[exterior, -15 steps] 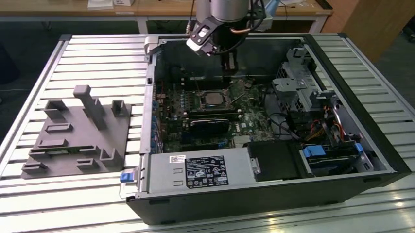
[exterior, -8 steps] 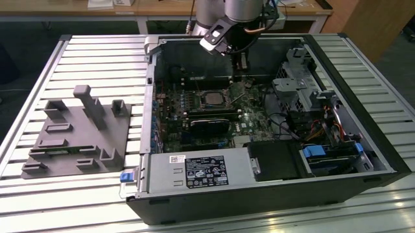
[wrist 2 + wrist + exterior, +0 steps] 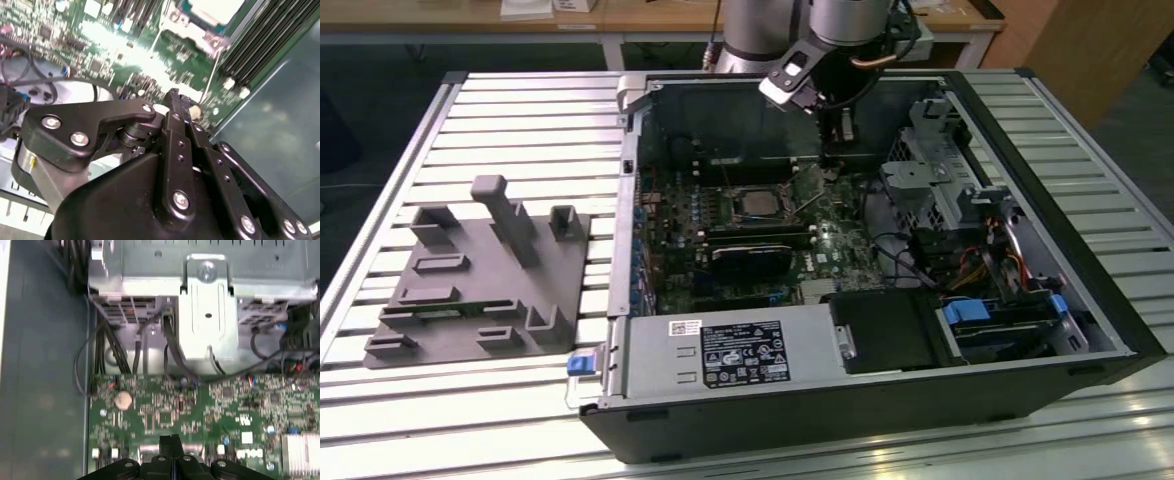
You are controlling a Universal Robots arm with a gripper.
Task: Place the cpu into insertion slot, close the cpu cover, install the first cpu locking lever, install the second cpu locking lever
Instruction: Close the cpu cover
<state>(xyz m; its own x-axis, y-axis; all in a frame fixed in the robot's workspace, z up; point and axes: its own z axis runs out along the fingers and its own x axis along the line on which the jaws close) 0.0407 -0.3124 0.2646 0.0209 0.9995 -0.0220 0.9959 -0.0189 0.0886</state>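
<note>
Silvery cpu (image 3: 215, 7) sitting in insertion slot (image 3: 734, 204) on green board (image 3: 165, 410), cpu cover (image 3: 186, 31) lying around it, thin wire levers sticking out from slot, black jaws clenched together gripping nothing, hovering above board just beside insertion slot, inside open case (image 3: 881, 420)

The arm (image 3: 834, 20) comes in from the upper edge of the exterior view, with thick silver-grey links side by side. The wrist (image 3: 790, 80) carries a white block and is bent downward, tilted a little toward the exterior view's left. Under it the gripper (image 3: 829, 158) is dark and slim and points almost straight down. In both wrist views its two black fingers (image 3: 176, 130) (image 3: 167, 445) lie pressed together along their length, with the tips touching. Black bars (image 3: 85, 125) with silver screws spread out behind the fingers on both sides.
</note>
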